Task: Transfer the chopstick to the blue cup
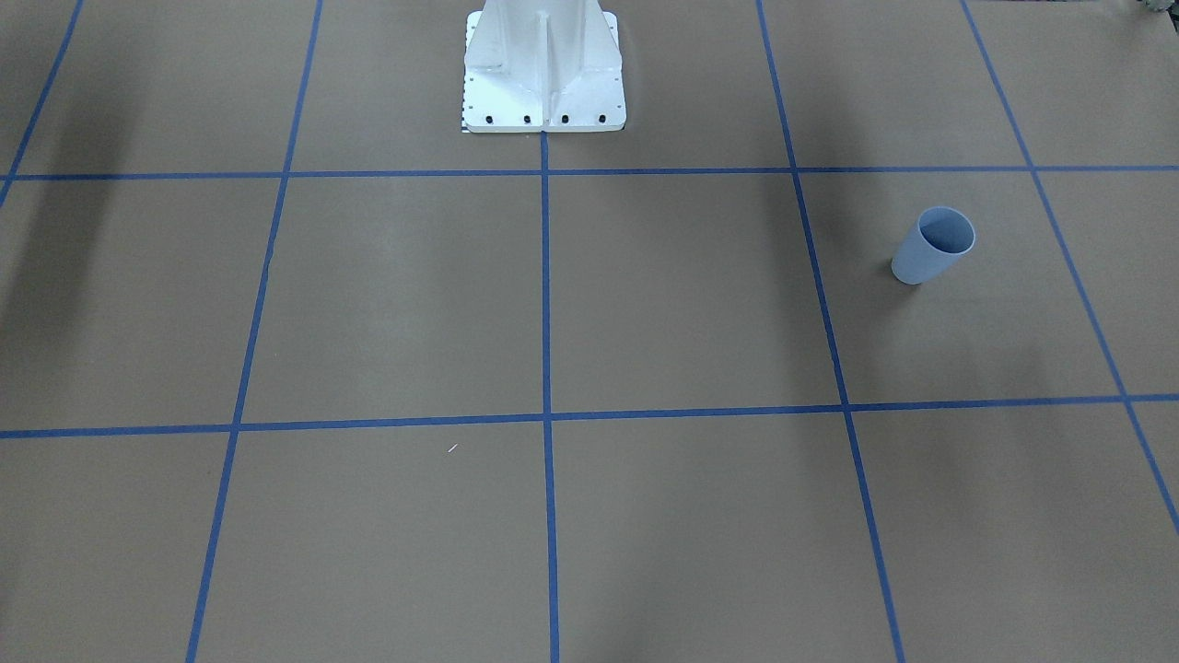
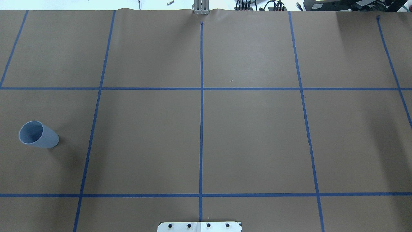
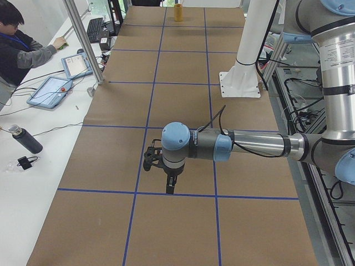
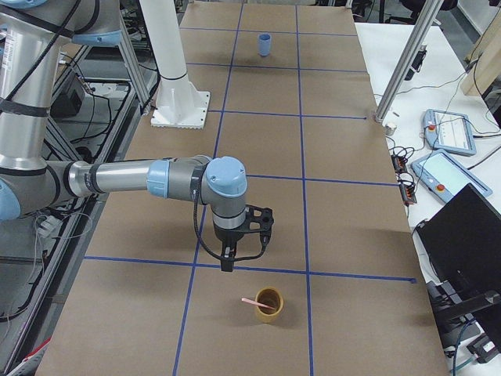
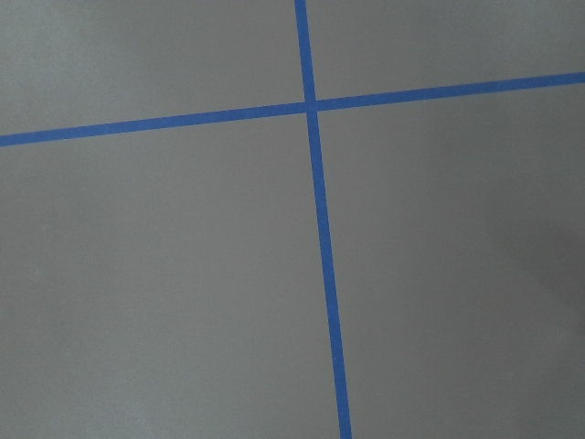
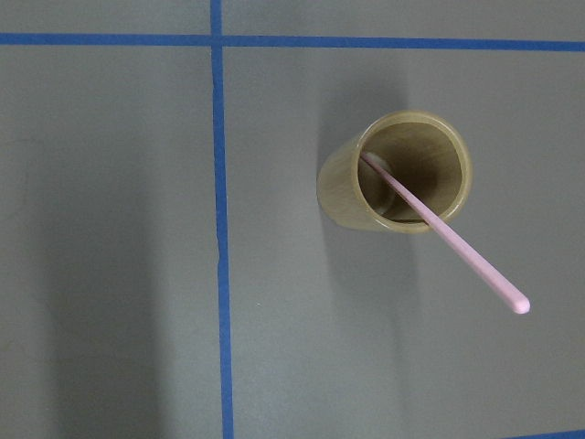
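Slim pink chopstick point(image 6: 443, 240) leans in a smooth tan cylindrical cup point(image 6: 343, 187), low and just beside the right tool point(image 4: 227, 266). Tapered matte blue cup point(image 1: 932, 245) stands upright on the paper-covered table point(image 2: 251, 135), well apart from it. Both the right and the left tool point(image 3: 170, 189) are empty; cannot tell whether either is open or closed.

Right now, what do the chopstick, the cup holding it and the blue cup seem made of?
Chopstick: uniform pink, smooth, slight sheen; probably plastic.
Tan cup: matte, faint streaks like grain; bamboo or wood, perhaps imitation.
Blue cup: even pale blue, matte, thin wall; likely plastic.
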Robot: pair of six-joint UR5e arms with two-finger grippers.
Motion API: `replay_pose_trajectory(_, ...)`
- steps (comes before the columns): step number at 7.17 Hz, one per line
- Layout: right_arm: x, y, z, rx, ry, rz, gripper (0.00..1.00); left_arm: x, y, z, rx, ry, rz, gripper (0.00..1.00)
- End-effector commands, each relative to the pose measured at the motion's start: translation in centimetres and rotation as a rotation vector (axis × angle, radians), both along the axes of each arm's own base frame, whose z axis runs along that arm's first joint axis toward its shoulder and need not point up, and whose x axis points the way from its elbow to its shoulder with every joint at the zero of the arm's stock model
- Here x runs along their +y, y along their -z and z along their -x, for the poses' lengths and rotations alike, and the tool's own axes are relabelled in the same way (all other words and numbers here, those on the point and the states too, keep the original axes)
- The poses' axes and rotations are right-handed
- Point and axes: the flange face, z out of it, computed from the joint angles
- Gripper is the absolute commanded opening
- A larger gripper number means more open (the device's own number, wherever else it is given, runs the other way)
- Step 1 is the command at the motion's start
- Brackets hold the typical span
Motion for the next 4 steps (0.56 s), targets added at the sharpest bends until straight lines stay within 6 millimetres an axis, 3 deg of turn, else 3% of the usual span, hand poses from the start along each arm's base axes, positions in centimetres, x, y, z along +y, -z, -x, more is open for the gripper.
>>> replay_pose_trajectory(1, -0.1, 0.0, 0.2, -0.003, 0.005, -0.001, 1.0, 0.1, 0.2, -0.1, 0.0, -0.005, -0.008, 0.98)
replay_pose_trajectory(4, 0.2, 0.4, 0.3, -0.01, 0.005, -0.008, 1.0, 0.1, 1.3, 0.0, -0.001, -0.003, -0.033, 0.98)
